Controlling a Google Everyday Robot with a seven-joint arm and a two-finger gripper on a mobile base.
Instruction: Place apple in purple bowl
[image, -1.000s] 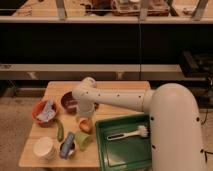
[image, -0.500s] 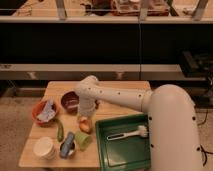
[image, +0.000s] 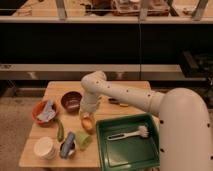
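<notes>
The apple (image: 87, 123), small and orange-red, is held in my gripper just above the wooden table (image: 115, 90), just right of centre. My gripper (image: 86, 116) hangs straight down from the white arm (image: 120, 95) and is directly over the apple, closed around its top. The purple bowl (image: 71, 101), dark maroon, stands on the table up and to the left of the apple, close beside my wrist. Nothing lies in the part of the bowl that shows.
An orange bowl with blue cloth (image: 45, 111) is at the left. A green vegetable (image: 60, 131), a white cup (image: 44, 147), a blue-grey can (image: 67, 145) and a green cup (image: 83, 140) stand in front. A green tray (image: 117, 157) with a brush (image: 128, 134) is to the right. Dark shelving runs behind the table.
The arm's upper joint has risen and shifted slightly right while the gripper rises with the apple. The apple has risen only slightly.
</notes>
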